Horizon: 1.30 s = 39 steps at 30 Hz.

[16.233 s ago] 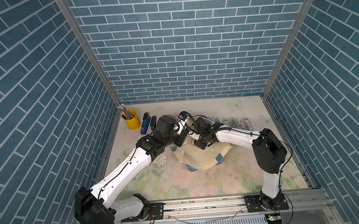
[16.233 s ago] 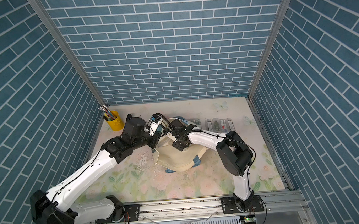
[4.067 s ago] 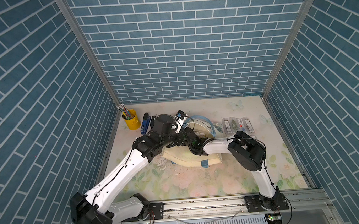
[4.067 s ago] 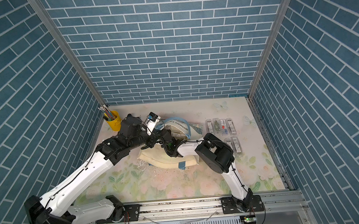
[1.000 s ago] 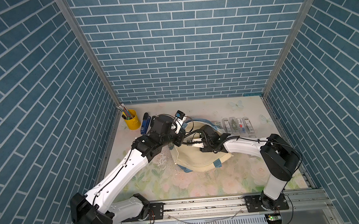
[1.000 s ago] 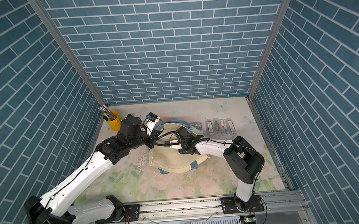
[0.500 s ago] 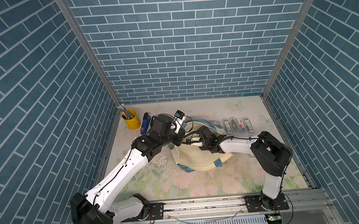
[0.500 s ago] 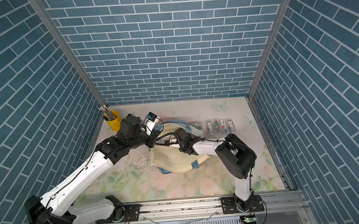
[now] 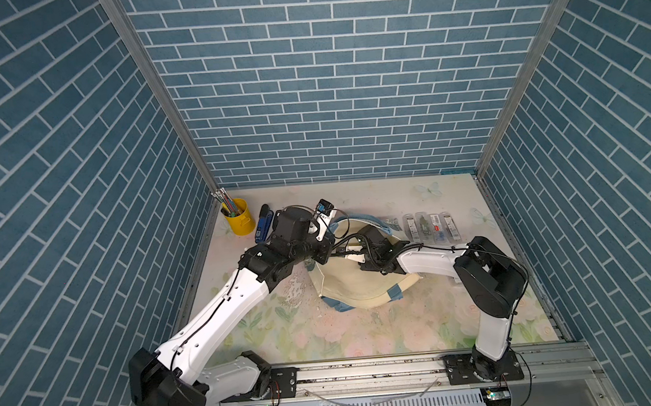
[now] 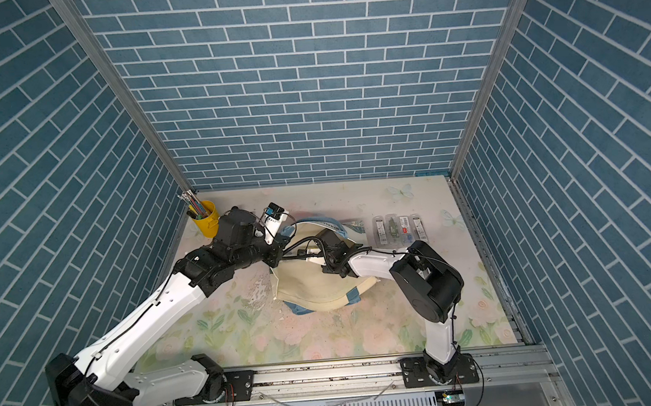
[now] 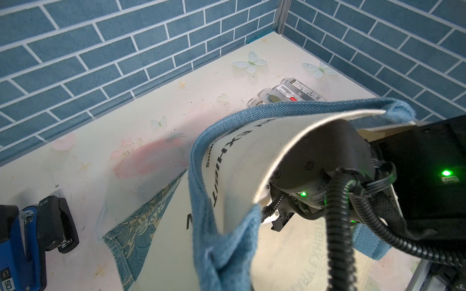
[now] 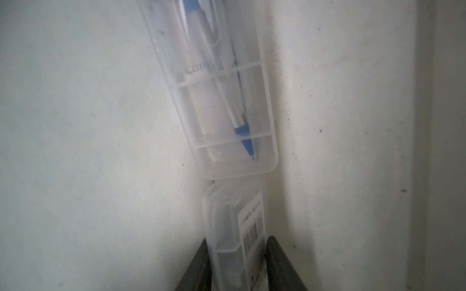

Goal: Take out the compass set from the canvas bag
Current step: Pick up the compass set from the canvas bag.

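Clear plastic compass-set case [image 12: 227, 221] with barcode label: inside the cream canvas bag [image 9: 355, 284] with blue strap handles, end to end with a second clear case [image 12: 222, 100] holding a blue-tipped instrument. Right claw [image 12: 237, 241]: inside the bag, narrow, fingers against both long sides of the labelled case. Left claw [image 9: 321, 250]: closed on the bag's lifted upper rim. Bag held open on the floral tabletop [image 9: 364, 334], near a row of clear cases [image 9: 431, 226]; yellow pencil cup [image 9: 237, 222] and blue stapler [image 9: 263, 228] at the far left corner.
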Motion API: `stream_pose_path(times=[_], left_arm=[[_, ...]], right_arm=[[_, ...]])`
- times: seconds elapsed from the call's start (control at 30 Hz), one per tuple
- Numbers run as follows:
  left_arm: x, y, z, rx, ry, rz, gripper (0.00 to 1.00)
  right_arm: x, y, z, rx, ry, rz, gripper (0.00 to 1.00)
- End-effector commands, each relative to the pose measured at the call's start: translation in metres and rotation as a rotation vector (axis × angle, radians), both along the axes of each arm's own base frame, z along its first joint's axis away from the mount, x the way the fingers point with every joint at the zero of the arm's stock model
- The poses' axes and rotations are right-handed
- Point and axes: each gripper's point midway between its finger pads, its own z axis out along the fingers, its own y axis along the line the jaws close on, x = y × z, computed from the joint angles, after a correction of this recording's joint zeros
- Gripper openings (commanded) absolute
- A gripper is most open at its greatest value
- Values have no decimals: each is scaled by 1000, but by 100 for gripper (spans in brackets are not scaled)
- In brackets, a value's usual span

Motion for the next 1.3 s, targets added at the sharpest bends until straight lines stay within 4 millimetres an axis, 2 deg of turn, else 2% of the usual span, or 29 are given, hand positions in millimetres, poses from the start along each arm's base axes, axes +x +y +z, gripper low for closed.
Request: stream_pose_path(times=[0.0,0.23,0.3,0.5,0.63,0.83,1.03,1.27], left_arm=[[3,-10,24,-75,-54,-28,0],[3,-9,25,-77,-56,-24,0],[3,-8,25,-78,-56,-21,0],[4,-8,25,-77,-57,-18,0],[4,-7,25,-76,-57,-9,0],[5,-2,27,-71,-69,14,0],[9,1,31,-73,-84,41,0],[11,3,32,-73,-87,59,0]], right_arm=[[-3,7,1,62,77,-36,34],[-4,9,13,84,78,-39,31],[-4,8,16,85,69,-42,27],[-5,4,11,48,57,-46,17],[-10,8,21,81,51,-39,14],[-25,10,48,132,55,-12,13],[-51,7,79,214,68,31,12],[-82,8,127,357,74,97,12]])
